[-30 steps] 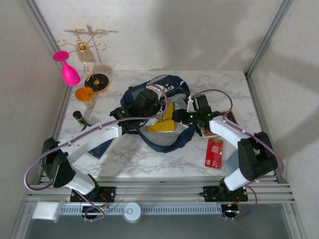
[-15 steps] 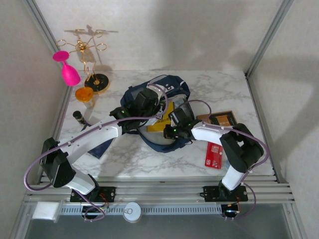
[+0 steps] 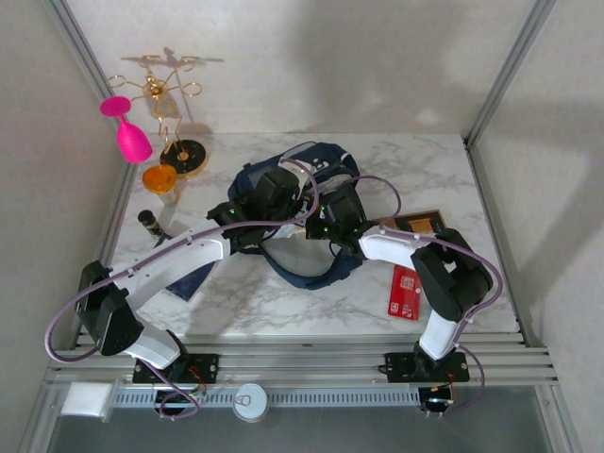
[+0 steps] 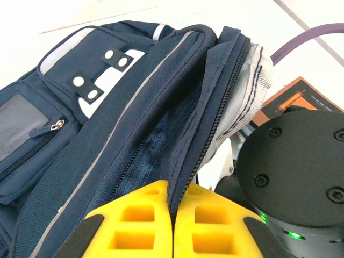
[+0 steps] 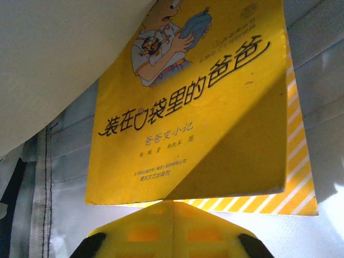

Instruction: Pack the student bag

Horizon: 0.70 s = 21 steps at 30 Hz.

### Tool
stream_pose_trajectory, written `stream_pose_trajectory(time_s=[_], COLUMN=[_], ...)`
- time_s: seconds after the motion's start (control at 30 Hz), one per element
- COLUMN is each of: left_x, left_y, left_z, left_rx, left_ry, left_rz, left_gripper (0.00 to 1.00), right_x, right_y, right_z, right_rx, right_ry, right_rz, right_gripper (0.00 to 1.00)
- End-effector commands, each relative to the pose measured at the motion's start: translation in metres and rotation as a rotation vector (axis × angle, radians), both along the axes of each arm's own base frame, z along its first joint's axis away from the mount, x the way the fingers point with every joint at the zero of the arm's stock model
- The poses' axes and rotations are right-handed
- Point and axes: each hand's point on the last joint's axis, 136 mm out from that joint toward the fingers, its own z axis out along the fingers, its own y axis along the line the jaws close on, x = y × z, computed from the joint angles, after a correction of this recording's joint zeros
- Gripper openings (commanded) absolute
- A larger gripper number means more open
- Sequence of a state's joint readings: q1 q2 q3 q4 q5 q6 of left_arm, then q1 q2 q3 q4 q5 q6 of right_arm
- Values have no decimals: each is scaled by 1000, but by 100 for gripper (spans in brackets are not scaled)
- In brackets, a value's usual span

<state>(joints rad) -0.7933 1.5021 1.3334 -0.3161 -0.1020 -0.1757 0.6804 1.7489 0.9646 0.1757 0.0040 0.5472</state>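
Top external view puts the student bag [image 3: 326, 160] in the middle of the surface [image 3: 236, 293], its mouth turned toward me, with both hands at the opening. My left hand [image 3: 294, 209] is closed on the bag's zipped rim. On the left wrist view the navy edge runs down between the yellow fingers [image 4: 145, 226], so the mouth is held up and open.

My right hand [image 3: 326, 209] is reaching into that gap. On the right wrist view its fingers [image 5: 140, 231] are pressed together, and a yellow book [image 5: 204, 107] with black Chinese lettering lies flat just ahead of their tips on the pale grey lining [image 5: 322, 80]. I cannot tell whether the tips pinch the book's near edge or merely touch it.

I judge the packing part done: one book is inside the main compartment, and I can make out nothing else in there. The front pocket [image 4: 32, 134] looks zipped shut.

Off to the right of the right hand, a red packet [image 3: 406, 291] and a brown box [image 3: 420, 226] lie on the surface outside the bag, probably yet to go in. Far left of the left hand stand a pink glass [image 3: 127, 127] and a gold wire rack [image 3: 165, 94].
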Motion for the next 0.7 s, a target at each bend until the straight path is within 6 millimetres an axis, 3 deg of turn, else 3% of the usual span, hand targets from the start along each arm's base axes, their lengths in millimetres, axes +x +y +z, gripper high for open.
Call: stream_pose_trajectory(time_s=[0.0, 0.1, 0.2, 0.33, 0.43, 0.53, 0.67], left_x=[-1, -4, -5, -7, -8, -8, -4], left_y=[7, 7, 9, 19, 29, 36, 49], left_z=[46, 45, 41, 33, 34, 37, 27], left_rx=[-54, -57, -39, -11, -8, 8, 66], left_ry=[-96, -92, -81, -68, -80, -94, -86], left_rz=[13, 5, 9, 42, 78, 93, 134], left_gripper=[0, 0, 0, 0, 0, 0, 0], right_x=[-15, -27, -9, 19, 25, 7, -31], right_y=[-6, -4, -6, -2, -4, 1, 2], right_z=[-10, -23, -30, -17, -14, -11, 19], right_rx=[21, 28, -22, -43, -61, -35, 53], right_ry=[13, 34, 21, -68, -86, -68, -60], right_rz=[-11, -9, -56, -93, -111, -46, 70], right_gripper=[7, 7, 6, 6, 7, 8, 16])
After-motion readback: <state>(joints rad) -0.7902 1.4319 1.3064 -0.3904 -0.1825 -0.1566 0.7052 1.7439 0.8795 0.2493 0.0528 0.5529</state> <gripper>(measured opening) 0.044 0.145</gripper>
